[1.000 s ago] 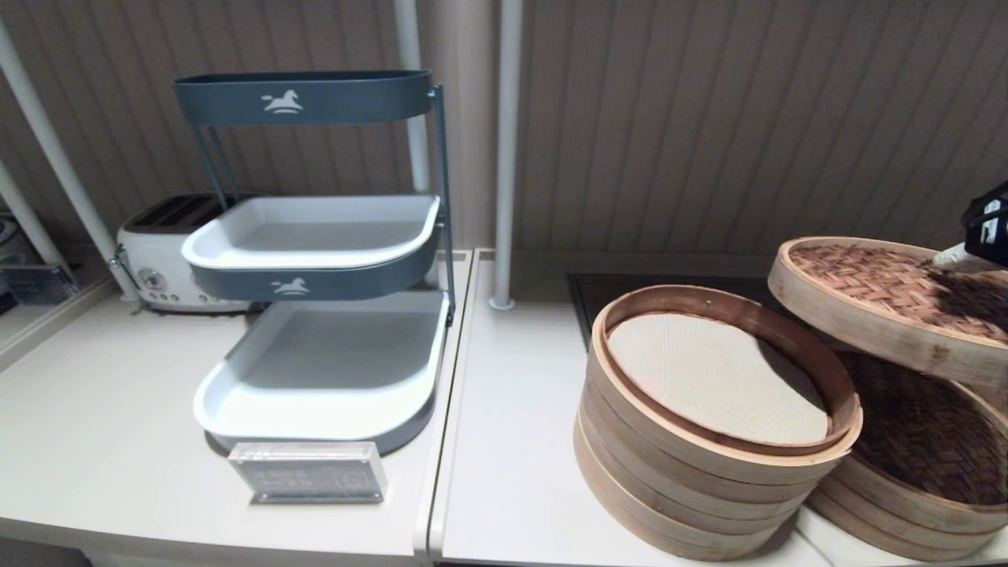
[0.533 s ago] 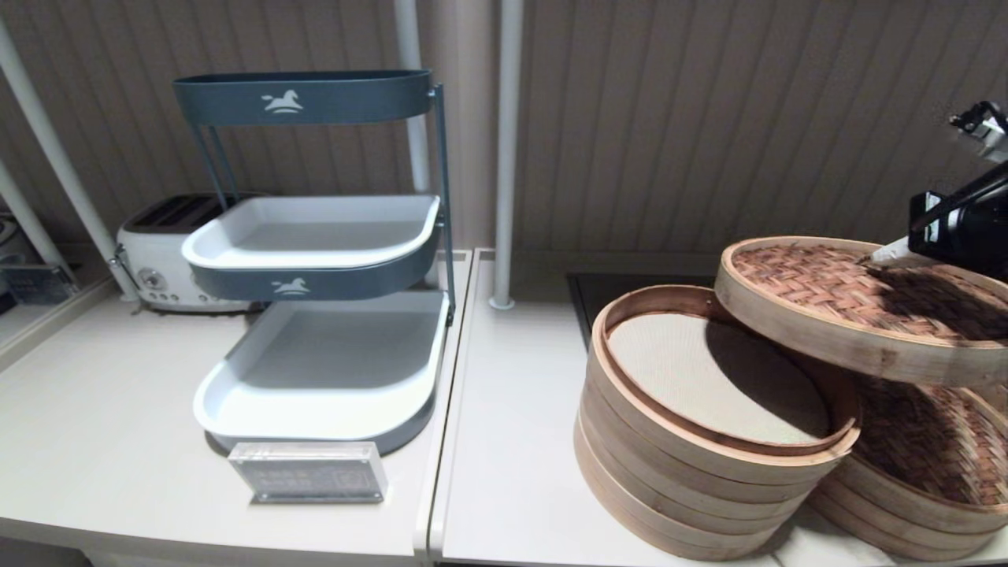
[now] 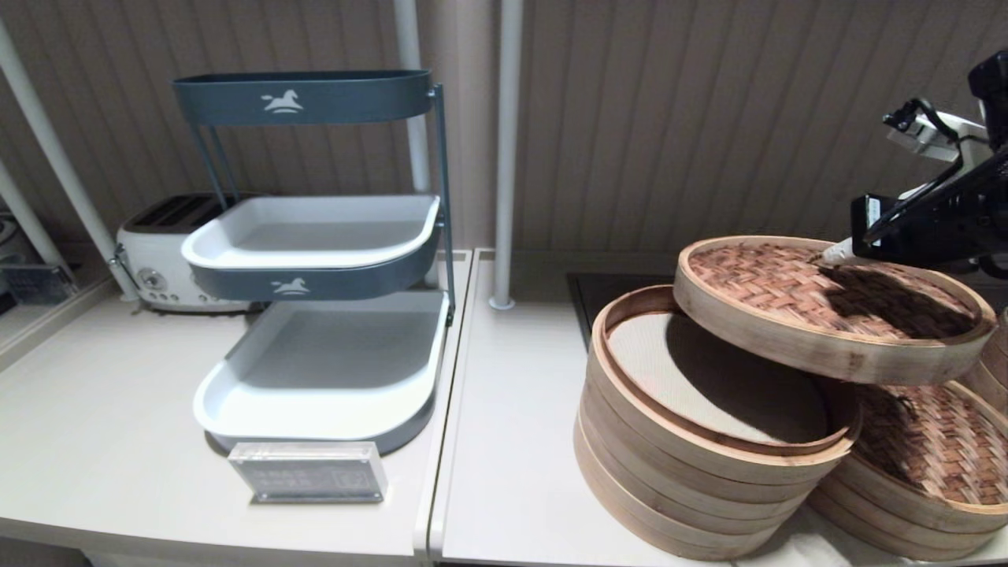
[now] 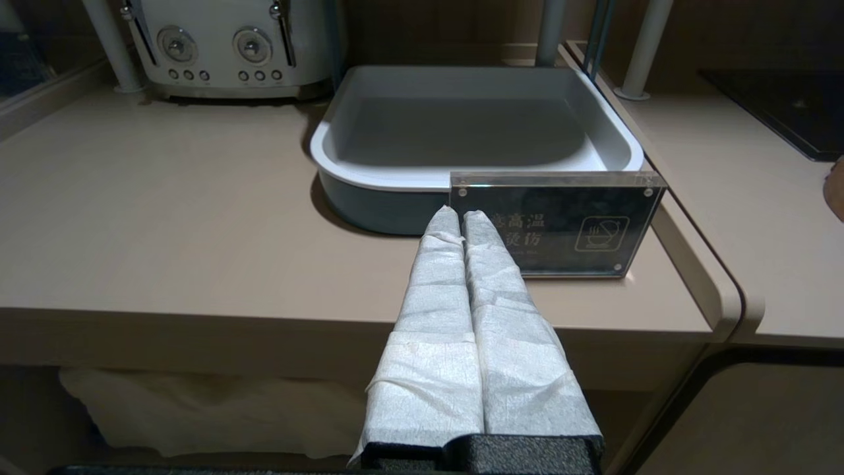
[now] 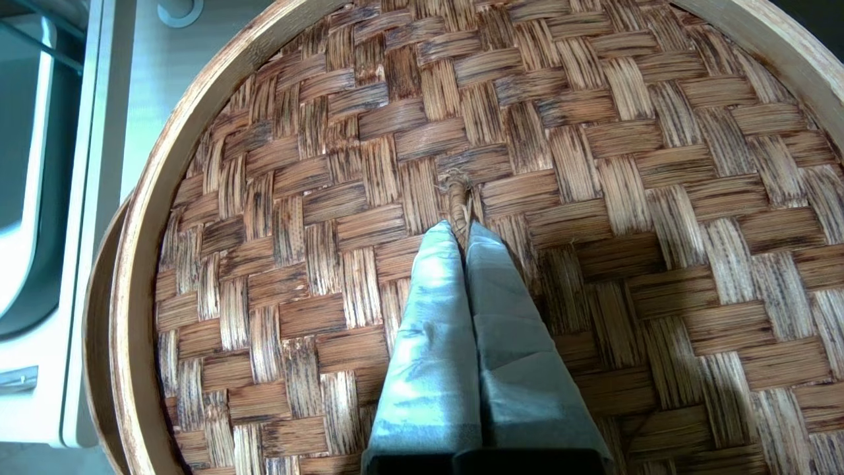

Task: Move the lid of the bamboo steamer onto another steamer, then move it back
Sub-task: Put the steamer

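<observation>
Right gripper (image 5: 463, 227): fingers (image 5: 432, 316) pinched together on the small loop handle (image 5: 457, 198) at the centre of the bamboo steamer lid (image 3: 827, 303).
Bamboo steamer lid: held in the air, tilted, woven side up; near-left rim overhanging the tall steamer stack (image 3: 701, 441), right part above the low steamer (image 3: 929, 465).
Tall steamer stack: open-topped, cream liner mat (image 3: 709, 378) partly shaded by the lid; touching or just beside the low steamer.
Low steamer: at the right edge of the surface (image 3: 512, 409), woven top showing beneath the lid.
Open room: bare surface left of the stack, up to the seam beside the tiered tray rack (image 3: 323, 260).
Left gripper (image 4: 461, 221): fingers pressed together, holding nothing, off the front edge of the surface, pointing at the acrylic sign (image 4: 557, 224).
Far left: toaster (image 3: 169, 252) against the wall.
</observation>
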Available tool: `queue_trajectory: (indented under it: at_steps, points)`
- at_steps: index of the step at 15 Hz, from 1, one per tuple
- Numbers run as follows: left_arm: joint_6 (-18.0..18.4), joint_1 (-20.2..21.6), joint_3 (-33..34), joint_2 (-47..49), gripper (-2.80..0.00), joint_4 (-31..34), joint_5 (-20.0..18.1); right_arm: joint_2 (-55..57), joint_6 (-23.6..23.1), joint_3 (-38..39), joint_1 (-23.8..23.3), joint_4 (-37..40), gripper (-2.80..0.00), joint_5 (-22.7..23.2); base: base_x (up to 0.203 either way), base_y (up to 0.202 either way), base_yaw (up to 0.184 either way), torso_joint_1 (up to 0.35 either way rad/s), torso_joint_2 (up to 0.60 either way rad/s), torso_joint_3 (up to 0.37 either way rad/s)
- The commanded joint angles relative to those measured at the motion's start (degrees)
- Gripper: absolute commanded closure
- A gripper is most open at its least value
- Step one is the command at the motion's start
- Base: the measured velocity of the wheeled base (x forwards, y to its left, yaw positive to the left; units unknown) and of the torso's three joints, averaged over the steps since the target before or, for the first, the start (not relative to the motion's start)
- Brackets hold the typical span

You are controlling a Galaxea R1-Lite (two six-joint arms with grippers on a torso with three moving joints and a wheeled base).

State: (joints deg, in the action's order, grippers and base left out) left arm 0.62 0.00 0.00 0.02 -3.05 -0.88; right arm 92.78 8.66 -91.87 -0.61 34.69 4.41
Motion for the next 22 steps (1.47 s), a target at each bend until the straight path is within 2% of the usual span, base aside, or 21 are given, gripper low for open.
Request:
queue_trajectory:
  at_steps: [1,7,13,17,22]
  points:
    - [-0.01,0.00,1.58,-0.02,0.00,-0.03,0.00,0.77,0.12,-0.06,2.30,0.20,0.00,-0.50,0.000,0.000,0.000,0.000,0.00,0.000]
    - [-0.01,0.00,1.58,-0.02,0.00,-0.03,0.00,1.35,1.01,0.31,8.87,0.11,0.00,-3.10,0.000,0.000,0.000,0.000,0.00,0.000]
    - [-0.01,0.00,1.58,-0.02,0.00,-0.03,0.00,1.18,1.01,0.75,11.80,-0.73,0.00,-3.42,0.000,0.000,0.000,0.000,0.00,0.000]
    - [-0.01,0.00,1.58,-0.02,0.00,-0.03,-0.05,1.50,1.36,1.59,14.14,-1.19,0.00,-5.29,0.000,0.000,0.000,0.000,0.00,0.000]
    - [-0.01,0.00,1.58,-0.02,0.00,-0.03,0.00,1.53,1.36,3.87,14.49,-3.40,0.00,-5.29,0.000,0.000,0.000,0.000,0.00,0.000]
